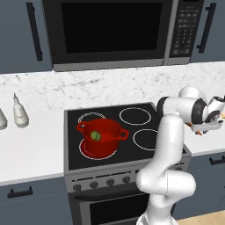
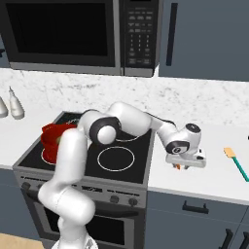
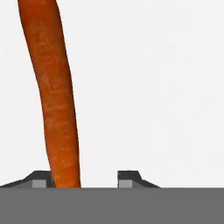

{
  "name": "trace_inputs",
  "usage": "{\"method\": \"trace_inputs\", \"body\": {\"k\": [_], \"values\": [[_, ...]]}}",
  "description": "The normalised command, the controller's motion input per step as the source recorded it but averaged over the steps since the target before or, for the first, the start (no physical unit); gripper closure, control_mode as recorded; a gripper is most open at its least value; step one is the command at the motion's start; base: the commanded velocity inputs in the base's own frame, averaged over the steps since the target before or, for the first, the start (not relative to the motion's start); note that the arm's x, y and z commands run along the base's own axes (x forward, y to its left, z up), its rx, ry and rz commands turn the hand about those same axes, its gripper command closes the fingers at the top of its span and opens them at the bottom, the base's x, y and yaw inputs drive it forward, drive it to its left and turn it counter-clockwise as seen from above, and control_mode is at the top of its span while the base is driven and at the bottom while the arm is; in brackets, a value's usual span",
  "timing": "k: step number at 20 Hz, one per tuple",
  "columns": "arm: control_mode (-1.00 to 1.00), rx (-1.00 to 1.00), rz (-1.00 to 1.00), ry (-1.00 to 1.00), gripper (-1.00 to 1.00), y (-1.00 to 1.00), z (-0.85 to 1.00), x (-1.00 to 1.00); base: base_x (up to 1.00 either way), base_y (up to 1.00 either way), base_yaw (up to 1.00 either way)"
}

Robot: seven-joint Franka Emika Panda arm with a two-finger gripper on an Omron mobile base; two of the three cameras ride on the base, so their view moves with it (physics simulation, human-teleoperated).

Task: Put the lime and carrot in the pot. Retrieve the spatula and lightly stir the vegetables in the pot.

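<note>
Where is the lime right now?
The lime sits inside the red pot on the stove's front-left burner, left of the arm in the left base view.

Lime (image 1: 96, 136) in pot (image 1: 104, 144)

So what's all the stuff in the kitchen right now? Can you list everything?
pot: one, red, on the stove's front left ring
lime: one, yellow-green, inside the pot
carrot: one, orange, on the white counter, between the hand's fingertips, against one of them
spatula: one, teal handle with orange blade, on the counter right of the stove
stove: one, black top with white rings
microwave: one, dark, above the stove
bottles: two, pale, on the left counter
hand: one, white, low over the counter right of the stove
</note>
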Motion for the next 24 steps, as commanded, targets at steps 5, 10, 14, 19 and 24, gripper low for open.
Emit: {"method": "trace_inputs", "body": {"k": [5,10,14,19,24], "values": [[-1.0,-0.02,0.03,0.01,1.0,0.47,-0.77,0.02,0.0,0.0,0.0],[-1.0,-0.09,0.07,-0.02,1.0,0.82,-0.49,-0.06,0.0,0.0,0.0],[-1.0,-0.1,0.18,-0.19,1.0,0.57,0.38,-0.59,0.0,0.0,0.0],[-1.0,-0.16,0.33,-0.32,1.0,0.47,0.99,-0.76,0.0,0.0,0.0],[-1.0,-0.24,0.73,-0.05,1.0,0.83,0.59,-0.58,0.0,0.0,0.0]]}}
